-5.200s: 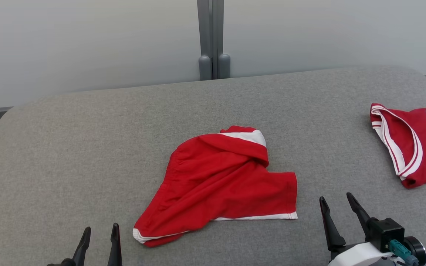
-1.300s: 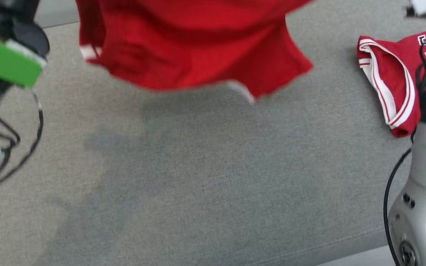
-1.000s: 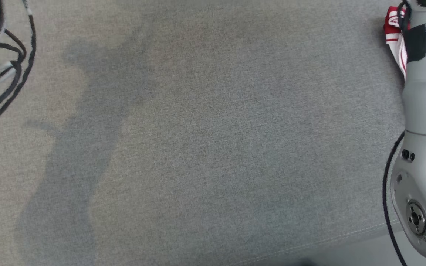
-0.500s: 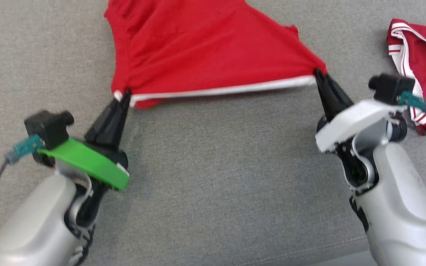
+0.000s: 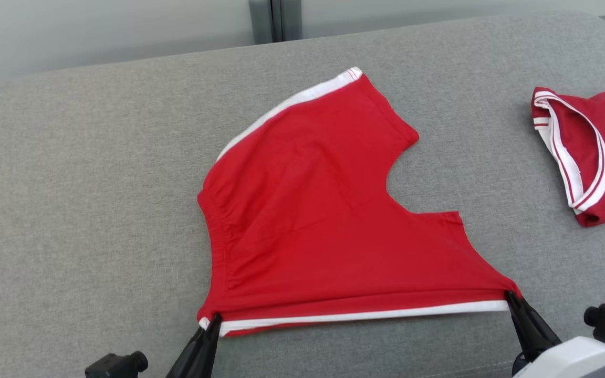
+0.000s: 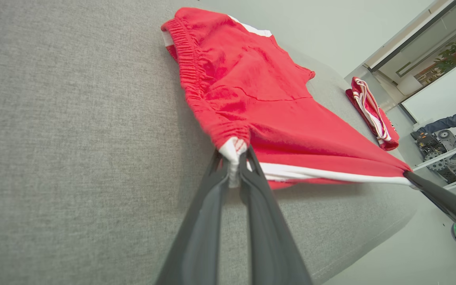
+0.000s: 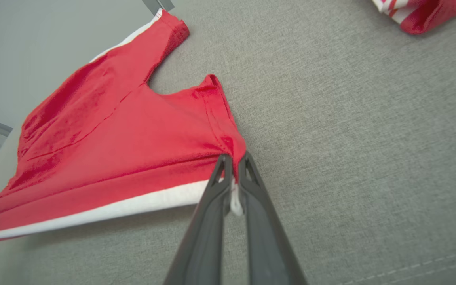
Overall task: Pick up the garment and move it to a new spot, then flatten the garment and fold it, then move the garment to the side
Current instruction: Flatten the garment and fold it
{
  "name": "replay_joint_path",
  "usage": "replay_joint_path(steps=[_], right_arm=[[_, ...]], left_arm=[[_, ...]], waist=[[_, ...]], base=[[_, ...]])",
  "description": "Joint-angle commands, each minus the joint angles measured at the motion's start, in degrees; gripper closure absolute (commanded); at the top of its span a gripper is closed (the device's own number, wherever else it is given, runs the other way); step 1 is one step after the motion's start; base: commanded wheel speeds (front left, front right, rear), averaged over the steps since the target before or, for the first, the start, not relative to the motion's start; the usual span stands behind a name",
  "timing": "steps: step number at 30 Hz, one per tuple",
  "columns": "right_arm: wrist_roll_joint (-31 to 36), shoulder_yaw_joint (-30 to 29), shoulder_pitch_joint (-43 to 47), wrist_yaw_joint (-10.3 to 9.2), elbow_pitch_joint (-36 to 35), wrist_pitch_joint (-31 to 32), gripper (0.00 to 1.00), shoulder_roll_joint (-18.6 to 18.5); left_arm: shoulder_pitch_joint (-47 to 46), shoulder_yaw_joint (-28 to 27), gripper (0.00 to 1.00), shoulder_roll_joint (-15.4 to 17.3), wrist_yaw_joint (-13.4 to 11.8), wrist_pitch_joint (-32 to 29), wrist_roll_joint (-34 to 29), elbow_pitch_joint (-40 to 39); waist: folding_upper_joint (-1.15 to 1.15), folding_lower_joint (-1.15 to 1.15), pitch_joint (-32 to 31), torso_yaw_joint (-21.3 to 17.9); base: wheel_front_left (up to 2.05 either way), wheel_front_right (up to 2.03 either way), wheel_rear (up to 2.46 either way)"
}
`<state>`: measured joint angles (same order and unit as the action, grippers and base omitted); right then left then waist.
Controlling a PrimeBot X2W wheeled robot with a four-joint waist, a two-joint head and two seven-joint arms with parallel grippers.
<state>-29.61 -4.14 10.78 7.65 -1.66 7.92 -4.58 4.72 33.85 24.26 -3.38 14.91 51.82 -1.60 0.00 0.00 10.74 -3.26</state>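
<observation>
The garment (image 5: 323, 226) is a pair of red shorts with white side stripes, spread mostly flat in the middle of the grey cushioned surface (image 5: 97, 210). Its near white-striped edge is stretched taut between my two grippers. My left gripper (image 5: 213, 318) is shut on the near left corner by the elastic waistband (image 6: 234, 148). My right gripper (image 5: 508, 294) is shut on the near right corner at the leg hem (image 7: 232, 166). The far leg (image 5: 355, 100) lies toward the back of the surface.
A red jersey (image 5: 581, 152) with white trim and dark numbers lies at the right edge of the surface. A grey wall with a vertical post (image 5: 273, 18) stands behind. In the left wrist view, a person's arm (image 6: 449, 120) and equipment show far right.
The garment was swung up through the air and has come down spread on the surface, nearer the front edge. The head camera has tilted up. Both grippers stay shut on its corners.
</observation>
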Motion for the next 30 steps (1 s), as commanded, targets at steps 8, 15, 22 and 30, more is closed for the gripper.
replay_joint_path(steps=[8, 15, 22, 30], right_arm=[[-1.7, -1.7, -5.1, -0.25, -6.9, 2.6, 1.0, 1.2], [2.8, -0.1, -22.3, -0.23, -2.2, 5.7, 1.0, 1.4], [7.0, 0.6, -38.3, -0.23, 6.2, 7.6, 1.0, 0.0], [9.2, 1.2, -51.2, -0.22, 16.4, 10.3, 1.0, -1.7]], left_arm=[[-2.4, -1.4, 1.0, -0.7, -0.1, -1.0, -1.1, -4.1], [-13.7, -2.5, 1.0, 0.3, -1.6, -4.7, -4.8, -2.4], [-24.8, -2.8, 1.0, -1.4, -0.6, -6.5, -6.9, 1.6], [-35.8, -2.9, 1.0, -6.0, -0.1, -8.8, -5.8, 7.7]], waist=[[0.0, 0.0, 4.4, 2.1], [0.0, 0.0, 10.7, 4.0], [0.0, 0.0, 16.4, 6.9], [0.0, 0.0, 19.6, 9.8]], base=[[0.0, 0.0, 0.0], [0.0, 0.0, 0.0], [0.0, 0.0, 0.0], [0.0, 0.0, 0.0]])
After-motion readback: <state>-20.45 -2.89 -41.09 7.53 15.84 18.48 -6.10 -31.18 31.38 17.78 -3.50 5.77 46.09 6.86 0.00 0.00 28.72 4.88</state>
